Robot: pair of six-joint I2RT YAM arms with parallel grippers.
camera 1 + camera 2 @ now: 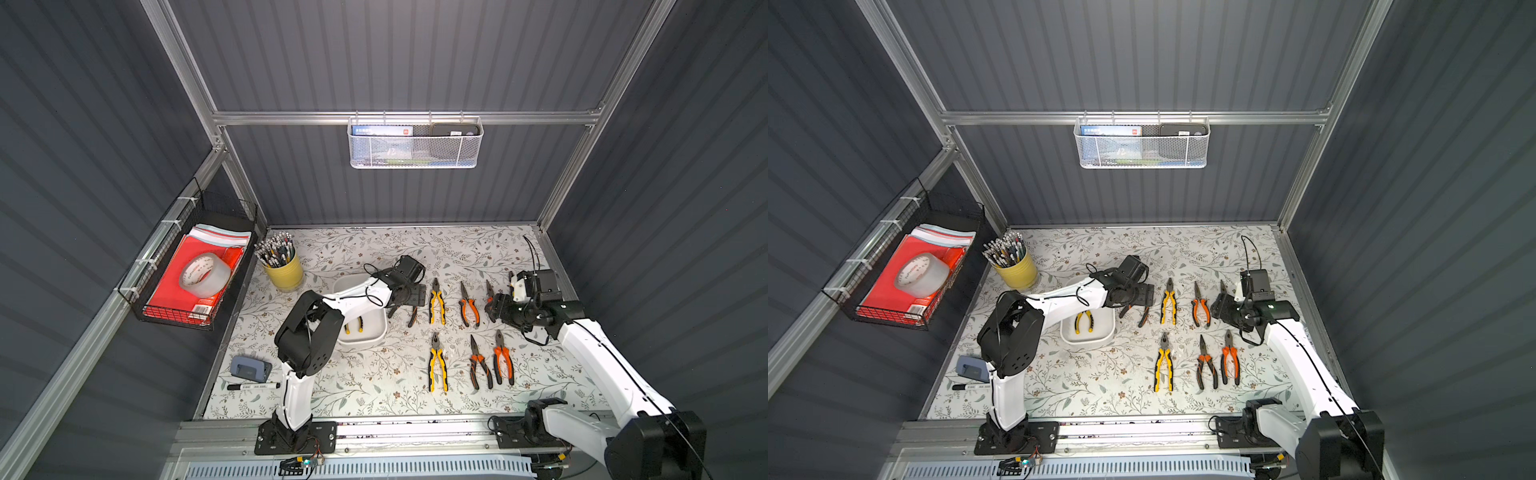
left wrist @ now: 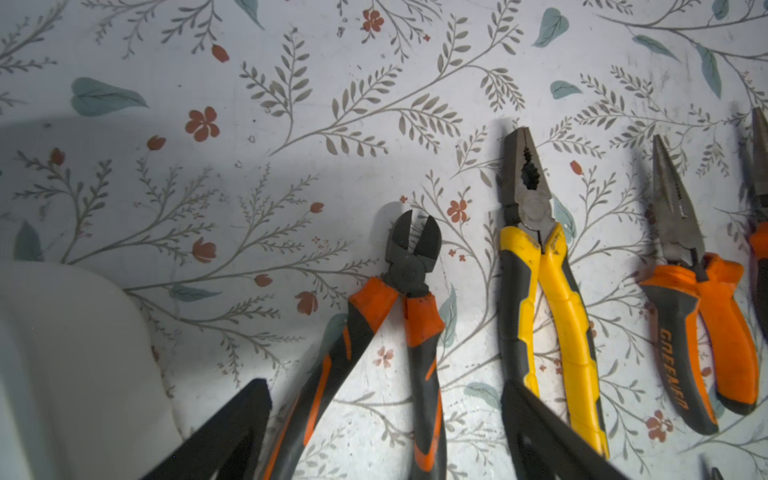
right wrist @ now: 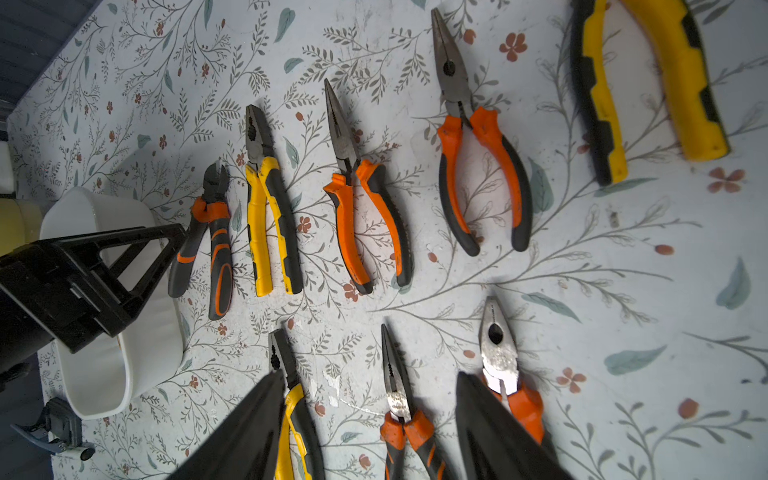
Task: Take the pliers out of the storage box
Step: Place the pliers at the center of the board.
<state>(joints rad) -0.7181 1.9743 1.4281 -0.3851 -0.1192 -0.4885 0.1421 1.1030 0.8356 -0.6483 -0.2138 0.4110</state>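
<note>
On the floral-patterned bench (image 1: 374,386), right of centre in both top views, you have eight pliers out, noses toward the top of the frame.

Far row, five:
- an orange-and-black diagonal cutter (image 2: 409,266)
- yellow-and-black combination pliers (image 1: 436,301)
- an orange-and-black long-nose pair (image 1: 468,307)
- a second long-nose pair (image 3: 478,145)
- a yellow-handled pair (image 3: 648,87), only its handles showing, upper right of the right wrist view

Near row, three:
- yellow-and-black blunt pliers (image 1: 437,365)
- an orange-and-black needle-nose pair (image 1: 480,365)
- an orange-and-black blunt pair (image 1: 503,361)

The shallow white plastic storage box (image 1: 1088,343) sits left of the rows, near frame centre. It holds one yellow-and-black boxed pair (image 1: 1084,321). The left arm crosses its far end, so you can't rule out more underneath.

Judgement: nearly done, eight out and one visible left to lift.

Count:
- nine pliers, four yellow-handled and five orange-handled
- one box

The left end effector (image 2: 384,388) has its fingers wide apart either side of the cutter's handles, which lie on the bench, nothing clamped. The right end effector (image 3: 370,376), at the far row's right end in both top views, has its fingers apart and is empty.
</note>
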